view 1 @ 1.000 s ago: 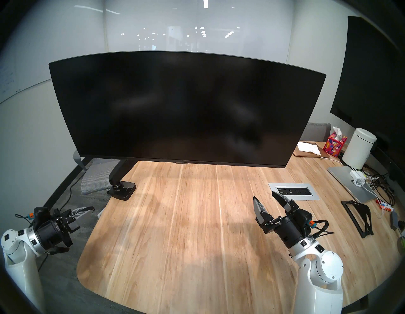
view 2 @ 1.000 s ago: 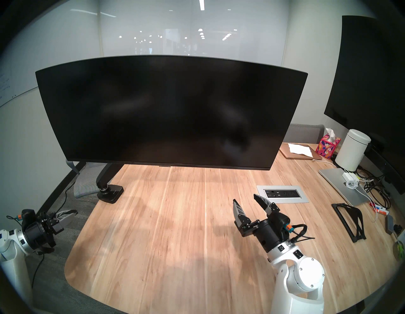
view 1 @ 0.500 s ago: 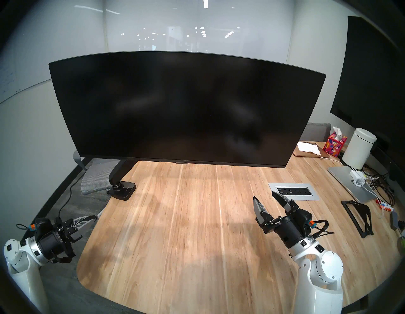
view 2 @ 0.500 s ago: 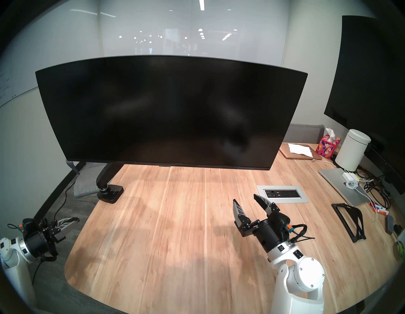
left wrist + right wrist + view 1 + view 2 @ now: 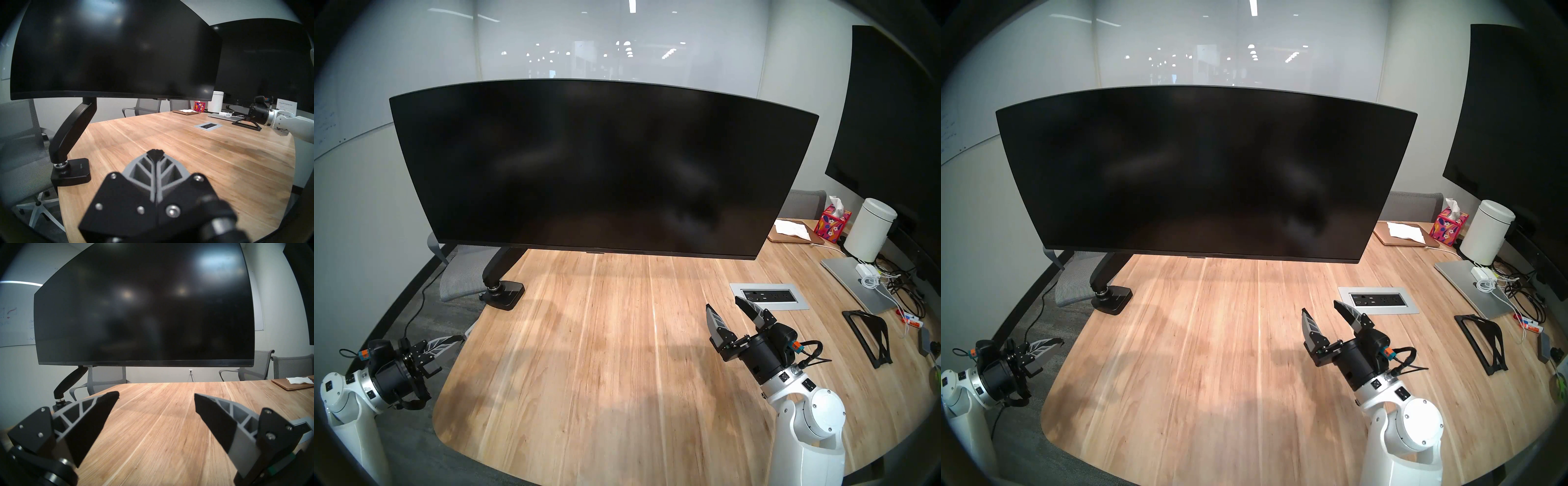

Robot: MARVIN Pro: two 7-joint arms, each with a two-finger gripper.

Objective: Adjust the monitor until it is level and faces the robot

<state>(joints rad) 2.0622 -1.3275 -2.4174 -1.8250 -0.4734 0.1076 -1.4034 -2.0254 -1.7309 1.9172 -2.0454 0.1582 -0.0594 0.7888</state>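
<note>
The monitor (image 5: 602, 166) hangs over the far-left part of the table (image 5: 602, 356) on its black arm (image 5: 497, 268), which is clamped to the table's left edge at the base (image 5: 504, 294). That's why the screen floats clear of the wood with nothing under it, and why it can swing and tilt at all. From the head view the screen looks pretty much square to the robot, with its bottom edge close to level; the right side may sit a hair lower, though I can't rule out fisheye warp there. Neither arm is touching it. The left pincer (image 5: 448, 342) is clenched with nothing in it, fingers pressed together into a point, parked off the table's left edge and aimed level toward the clamp side. My guess is a closed tip is meant for nudging an edge rather than gripping. The right pincer (image 5: 726, 307) is released, fingers spread wide, hovering well above the table near the power outlet box (image 5: 768, 300) and pointing at the screen's lower right. That screen is way too wide to grab across, so pinching the thin bottom bezel is the sensible option. To me this reads as either done or paused before a final tweak.
</note>
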